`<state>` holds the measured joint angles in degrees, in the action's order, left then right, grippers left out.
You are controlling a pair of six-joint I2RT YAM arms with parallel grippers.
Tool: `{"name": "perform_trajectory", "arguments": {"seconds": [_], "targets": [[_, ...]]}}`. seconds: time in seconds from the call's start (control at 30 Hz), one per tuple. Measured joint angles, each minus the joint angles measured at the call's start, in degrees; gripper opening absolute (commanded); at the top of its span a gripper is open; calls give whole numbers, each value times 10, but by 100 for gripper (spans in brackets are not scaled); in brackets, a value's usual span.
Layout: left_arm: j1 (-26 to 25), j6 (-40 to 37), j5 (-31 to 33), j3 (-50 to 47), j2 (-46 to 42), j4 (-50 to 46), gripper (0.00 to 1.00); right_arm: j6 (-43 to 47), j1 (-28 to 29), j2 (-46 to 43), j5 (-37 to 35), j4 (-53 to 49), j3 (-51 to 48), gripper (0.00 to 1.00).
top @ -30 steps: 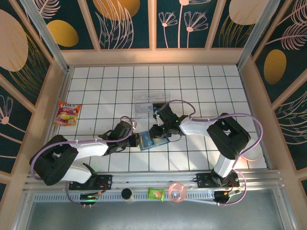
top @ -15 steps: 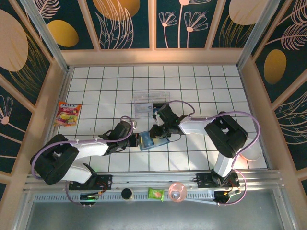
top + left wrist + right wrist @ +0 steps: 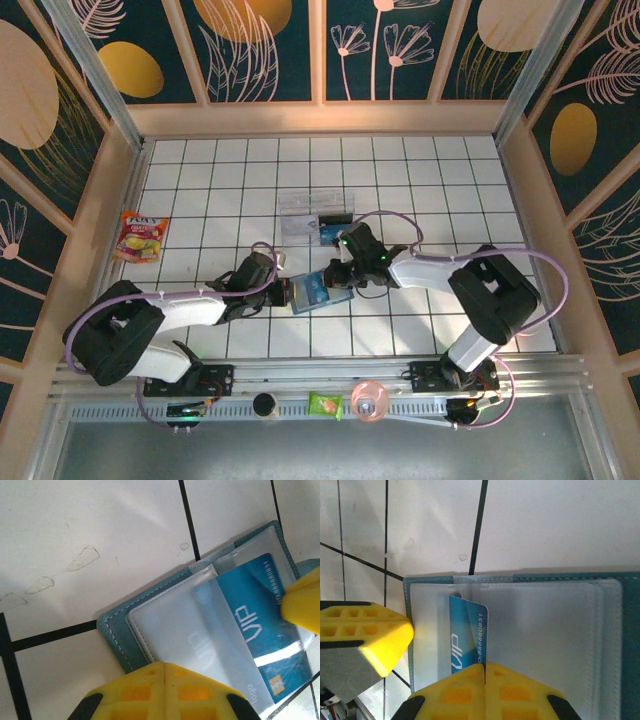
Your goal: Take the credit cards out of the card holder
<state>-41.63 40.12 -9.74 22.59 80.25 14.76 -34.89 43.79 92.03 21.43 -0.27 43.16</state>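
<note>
Pinching the blue credit card (image 3: 466, 630) by its long side, my right gripper (image 3: 485, 666) sits clenched; the card's long axis runs parallel to the short edges of the open card holder (image 3: 631, 630) mid-table, whose opposite edge my closed left gripper (image 3: 164, 664) pins

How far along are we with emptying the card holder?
Done: the card holder lies open, pinned at one edge by the shut left gripper. In hand: the right gripper is shut on the blue card, which sits partly inside its clear sleeve. Left: pulling it free; whether more cards remain I cannot tell.
</note>
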Motion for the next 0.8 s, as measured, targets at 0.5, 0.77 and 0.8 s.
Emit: {"name": "perform_trajectory", "arguments": {"seconds": [0.5, 0.77, 0.8], "targets": [[0, -14, -10, 3, -138, -36, 42, 5, -26, -104, -15, -4, -35, 0], [5, 0, -71, -6, -144, 40, 50, 5, -29, -127, -4, 5, -48, 0], [10, 7, -83, -16, -144, 68, 51, 5, -30, -138, -1, 9, -52, 0]]}}
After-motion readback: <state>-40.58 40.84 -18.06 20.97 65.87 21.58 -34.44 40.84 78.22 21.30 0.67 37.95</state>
